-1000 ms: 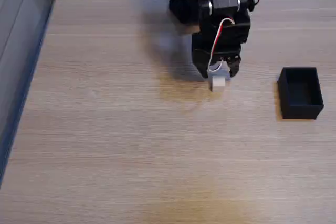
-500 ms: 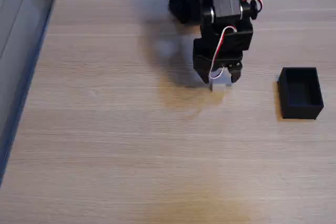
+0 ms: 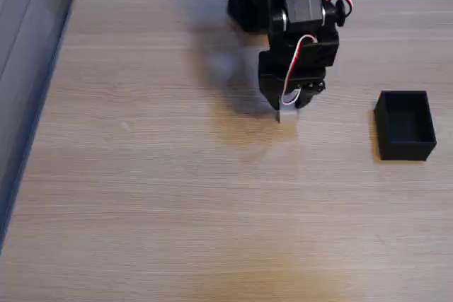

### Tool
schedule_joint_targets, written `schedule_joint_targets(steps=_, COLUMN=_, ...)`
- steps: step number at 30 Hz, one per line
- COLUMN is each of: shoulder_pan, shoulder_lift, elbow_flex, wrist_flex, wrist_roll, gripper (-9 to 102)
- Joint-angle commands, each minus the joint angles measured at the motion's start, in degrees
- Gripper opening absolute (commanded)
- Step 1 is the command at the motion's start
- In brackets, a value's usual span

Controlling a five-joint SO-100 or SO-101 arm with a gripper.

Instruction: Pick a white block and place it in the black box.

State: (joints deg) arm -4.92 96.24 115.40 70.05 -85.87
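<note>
Black jaws point(image 3: 289, 106) clamp white block point(image 3: 287, 109) on table point(image 3: 177, 196); black box point(image 3: 405, 125) well right.

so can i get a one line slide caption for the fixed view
Black two-finger gripper holding a tiny white block on the light wooden table, small matte black open-top box empty to its right.

The tool point(image 3: 289, 106) is matte black, with a red and white cable point(image 3: 297, 58) curling down its front. A sliver of the white block point(image 3: 286, 113) shows pale grey-white at its tip. To the right of the tool in the fixed view, the black box point(image 3: 405, 125) is a flat, even black inside and out. The desk point(image 3: 177, 196) beneath the tool is light beige wood with fine horizontal grain streaks, and a soft grey shadow lies to the tool's left.
</note>
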Motion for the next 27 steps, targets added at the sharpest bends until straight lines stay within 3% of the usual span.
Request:
schedule_joint_targets(steps=1, shoulder_pan=1.0, shoulder_lift=2.4, elbow_flex=1.3, wrist_flex=0.2, wrist_roll=-2.2, gripper=0)
schedule_joint_targets(steps=14, shoulder_pan=-1.8, shoulder_lift=23.6, elbow_flex=4.2, wrist_flex=0.6, wrist_roll=-9.0, gripper=0)
schedule_joint_targets(steps=27, shoulder_pan=-23.2, shoulder_lift=38.5, elbow_flex=-0.2, wrist_flex=3.3, wrist_roll=-5.6, gripper=0)
